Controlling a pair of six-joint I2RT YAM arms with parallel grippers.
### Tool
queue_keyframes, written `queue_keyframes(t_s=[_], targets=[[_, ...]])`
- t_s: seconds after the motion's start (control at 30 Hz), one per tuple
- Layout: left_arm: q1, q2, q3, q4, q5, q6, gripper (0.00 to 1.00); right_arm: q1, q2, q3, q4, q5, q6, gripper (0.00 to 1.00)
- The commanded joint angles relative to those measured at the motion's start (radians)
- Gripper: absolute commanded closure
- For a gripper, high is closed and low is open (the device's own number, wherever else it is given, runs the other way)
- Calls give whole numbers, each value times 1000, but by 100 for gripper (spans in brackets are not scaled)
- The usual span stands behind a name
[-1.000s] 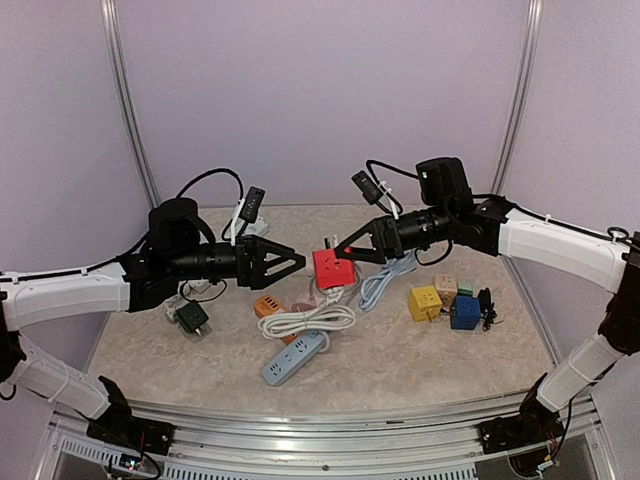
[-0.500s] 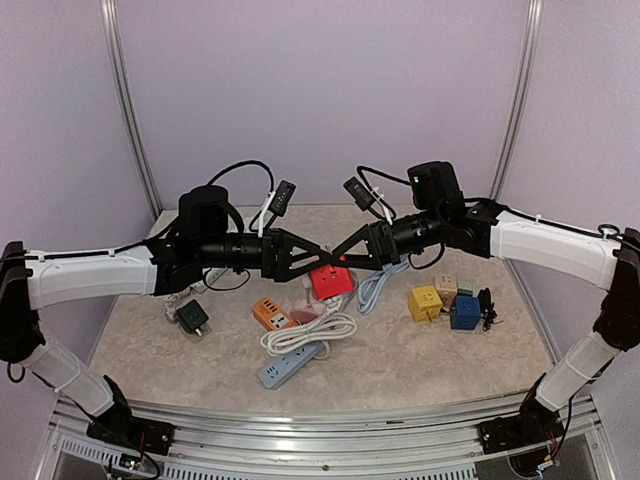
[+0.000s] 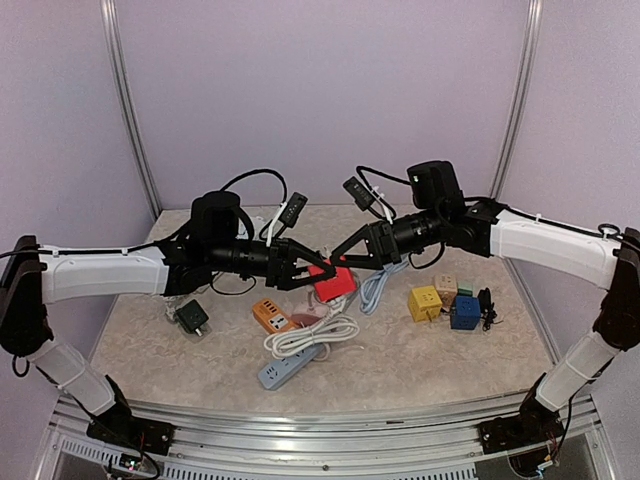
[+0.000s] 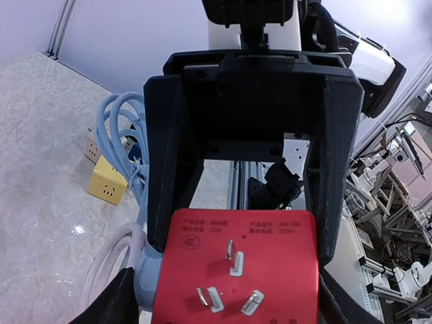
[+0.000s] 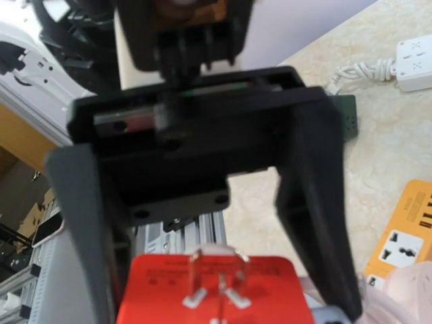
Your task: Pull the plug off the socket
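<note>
A red cube socket (image 3: 336, 282) with three metal prongs (image 4: 233, 260) on the face I see hangs above the table's middle. My right gripper (image 3: 337, 258) is shut on it, and its black fingers (image 4: 174, 169) clasp both sides in the left wrist view. A light blue plug (image 4: 145, 283) sits against the cube's left side, and its blue cable (image 4: 125, 145) trails away. My left gripper (image 4: 226, 300) is open, one finger beside the plug and the other beside the cube's right edge. The right wrist view shows the cube (image 5: 209, 293) blurred, with the left gripper's fingers (image 5: 317, 223) flanking it.
Yellow (image 3: 424, 302), blue (image 3: 464, 313) and beige (image 3: 446, 288) cube sockets lie at the right. An orange socket (image 3: 271, 314), a coiled white cable (image 3: 310, 335) and a grey-blue power strip (image 3: 290, 367) lie in front. A dark green adapter (image 3: 192, 316) sits at the left.
My left arm has reached right to the red cube and its jaws have narrowed around it. The right gripper shifted the cube slightly.
</note>
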Motion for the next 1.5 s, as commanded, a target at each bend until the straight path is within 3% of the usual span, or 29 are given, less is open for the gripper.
queue_keyframes(t_s=[0.0, 0.1, 0.27, 0.67, 0.83, 1.13, 1.47], targets=[[1, 32, 18, 9, 39, -17, 49, 6, -30, 83, 129, -25, -22, 99], [13, 31, 3, 33, 53, -41, 61, -10, -36, 72, 141, 10, -11, 83], [38, 5, -42, 90, 16, -95, 70, -45, -63, 19, 203, 85, 32, 44], [67, -32, -76, 148, 0, -146, 70, -52, -180, -95, 215, 281, 38, 11], [77, -59, -80, 142, -106, -193, 71, -39, -225, -145, 204, 391, 67, 11], [114, -92, -142, 243, -295, -432, 72, 114, -317, -418, 489, 653, 355, 15], [115, -85, -155, 272, -318, -479, 73, 200, -35, -385, 624, 611, 488, 27]])
